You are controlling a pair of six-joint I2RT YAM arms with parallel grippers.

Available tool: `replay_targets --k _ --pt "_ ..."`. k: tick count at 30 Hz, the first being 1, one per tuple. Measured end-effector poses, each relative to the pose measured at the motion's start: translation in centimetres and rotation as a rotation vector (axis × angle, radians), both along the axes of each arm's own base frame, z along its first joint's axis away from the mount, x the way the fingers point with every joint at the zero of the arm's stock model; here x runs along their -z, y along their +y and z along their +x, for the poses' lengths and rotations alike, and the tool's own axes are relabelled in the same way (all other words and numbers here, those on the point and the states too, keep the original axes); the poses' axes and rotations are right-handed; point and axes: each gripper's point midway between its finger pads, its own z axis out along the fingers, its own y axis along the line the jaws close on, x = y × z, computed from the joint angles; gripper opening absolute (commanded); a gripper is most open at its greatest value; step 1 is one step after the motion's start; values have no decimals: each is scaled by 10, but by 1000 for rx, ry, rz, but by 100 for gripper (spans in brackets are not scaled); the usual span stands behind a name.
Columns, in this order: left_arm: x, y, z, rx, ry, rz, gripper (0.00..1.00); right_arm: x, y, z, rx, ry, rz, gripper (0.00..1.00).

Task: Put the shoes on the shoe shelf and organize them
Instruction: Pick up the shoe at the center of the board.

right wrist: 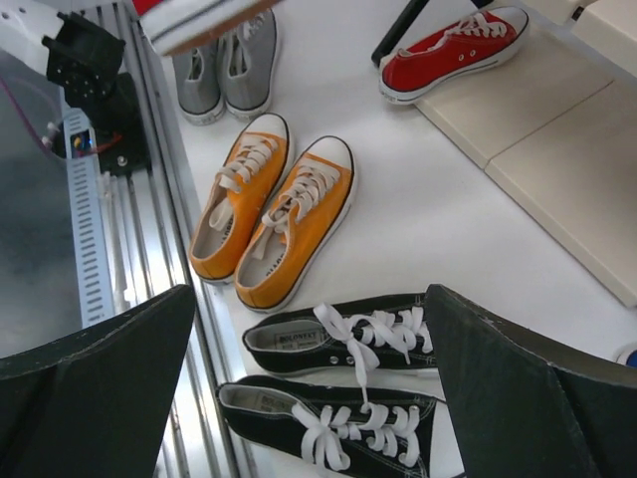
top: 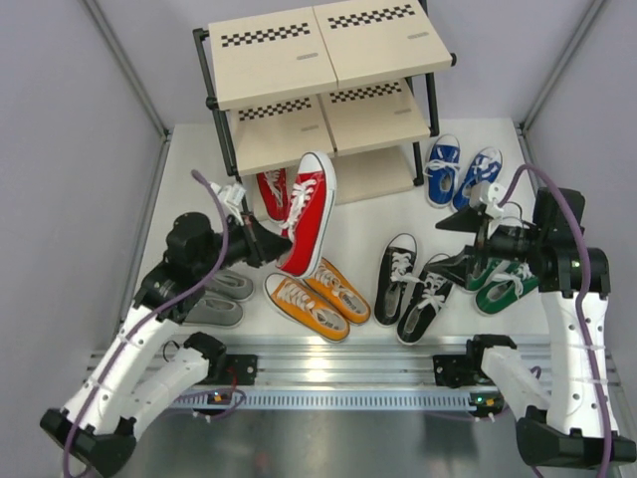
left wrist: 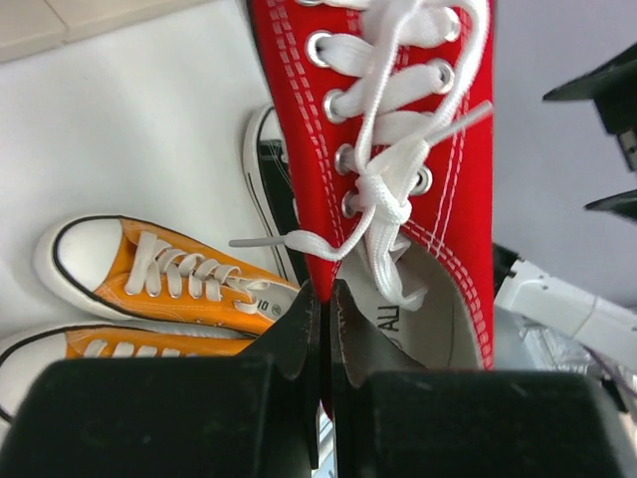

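My left gripper (top: pixel 282 242) is shut on the side of the collar of a red shoe (top: pixel 309 211) and holds it lifted, toe toward the shoe shelf (top: pixel 328 85). In the left wrist view the red shoe (left wrist: pixel 398 139) fills the centre with my left gripper (left wrist: pixel 325 299) pinching its collar. The other red shoe (top: pixel 272 191) lies by the shelf's bottom tier. My right gripper (top: pixel 460 261) is open above the black pair (top: pixel 413 284), which shows between its fingers in the right wrist view (right wrist: pixel 338 383). The orange pair (top: pixel 317 297) lies centre front.
The grey pair (top: pixel 221 296) lies under my left arm. The green pair (top: pixel 503 282) sits under my right arm, the blue pair (top: pixel 460 171) right of the shelf. A metal rail (top: pixel 348 373) runs along the near table edge.
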Motion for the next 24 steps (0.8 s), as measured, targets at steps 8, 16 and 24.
replay_targets --k 8,16,24 --pt "35 -87 -15 152 31 183 0 -11 7 11 68 128 127 99" --pt "55 -163 -28 222 -23 226 0 14 -7 48 429 403 237 99" --pt "60 -191 -13 168 -37 176 0 58 -15 62 612 566 287 86"
